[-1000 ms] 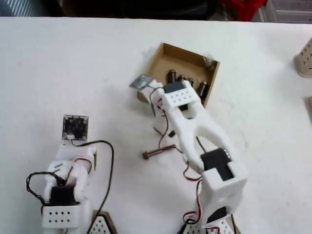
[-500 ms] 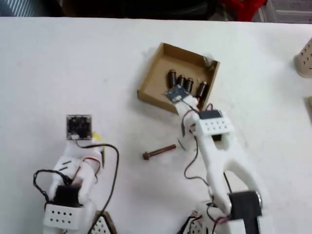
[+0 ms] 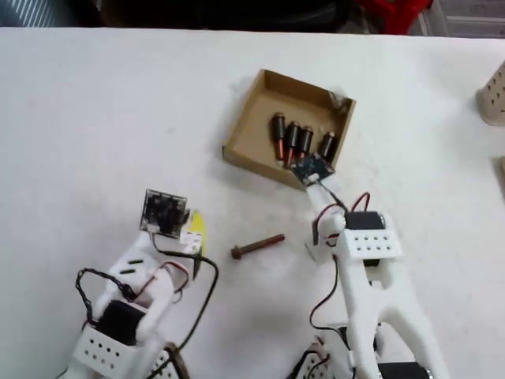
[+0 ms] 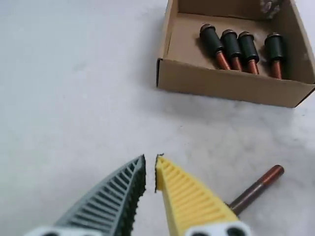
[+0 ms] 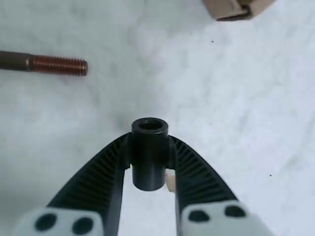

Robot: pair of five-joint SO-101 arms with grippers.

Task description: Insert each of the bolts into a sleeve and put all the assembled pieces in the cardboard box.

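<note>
A bare copper bolt [image 3: 258,245] lies on the white table in front of the cardboard box [image 3: 251,160]. Several bolts fitted into black sleeves [image 3: 300,139] lie side by side inside the box. My right gripper [image 5: 149,142] is shut on a loose black sleeve [image 5: 149,160], held upright just above the table. The bolt's threaded end [image 5: 59,65] lies a short way from it. My left gripper [image 4: 150,160] is shut with nothing between its grey and yellow fingers. It hangs close to the bolt [image 4: 257,188], on its head side, and points at the box [image 4: 231,87].
A crumpled bit of foil [image 3: 339,99] sits in the box's far right corner. A beige perforated object [image 3: 493,96] stands at the table's right edge. Both arms' bases and cables crowd the near edge.
My right arm has moved to the right of the bolt. My left arm has swung right, towards the bolt.
</note>
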